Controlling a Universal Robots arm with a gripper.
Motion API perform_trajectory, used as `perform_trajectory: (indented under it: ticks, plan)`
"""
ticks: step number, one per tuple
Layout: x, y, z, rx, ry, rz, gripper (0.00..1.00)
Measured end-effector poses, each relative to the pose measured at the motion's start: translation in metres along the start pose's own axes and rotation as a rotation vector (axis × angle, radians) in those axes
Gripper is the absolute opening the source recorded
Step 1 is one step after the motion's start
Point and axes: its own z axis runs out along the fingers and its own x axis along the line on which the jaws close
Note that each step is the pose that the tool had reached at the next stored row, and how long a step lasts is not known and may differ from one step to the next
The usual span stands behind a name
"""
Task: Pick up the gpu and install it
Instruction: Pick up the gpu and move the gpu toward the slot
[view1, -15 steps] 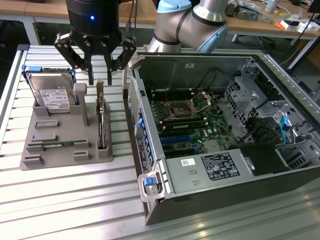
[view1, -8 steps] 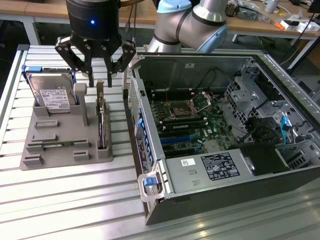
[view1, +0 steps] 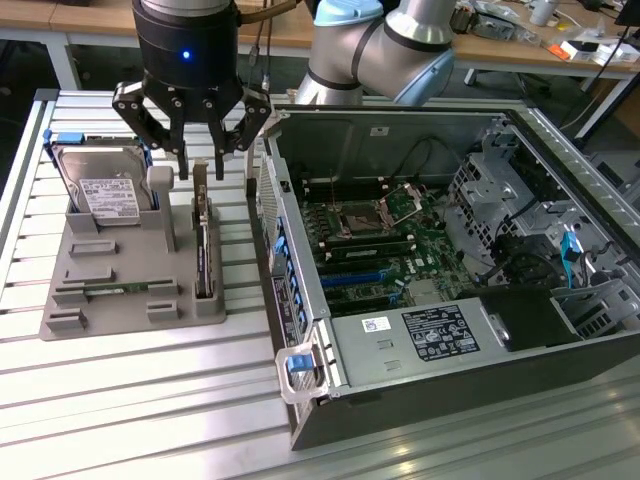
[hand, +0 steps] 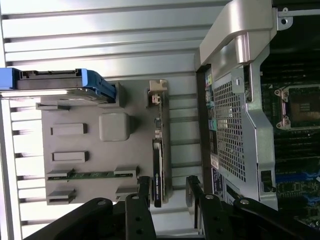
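Hovering spread-fingered gripper (view1: 202, 172) over gpu (view1: 203, 250) on slatted metal table (view1: 130, 400), workbenches (view1: 520, 50) behind.

Exterior view: my arm (view1: 400, 40) is cut off by the upper edge. My fingers (view1: 140, 120) are clear of the hard drive (view1: 100, 190). The lower edge of the gpu (view1: 203, 250) sits hidden in the gray holder (view1: 120, 295). Print on the power supply label (view1: 440, 333) is too small to read. Wrist view: the computer case (hand: 235, 125) runs past the picture's edge.
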Motion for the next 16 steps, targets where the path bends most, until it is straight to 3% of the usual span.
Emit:
perform_trajectory:
  ticks: [16]
  plan:
    - [0.000,-0.0005,0.0111,0.0000,0.0000,0.000,0.42]
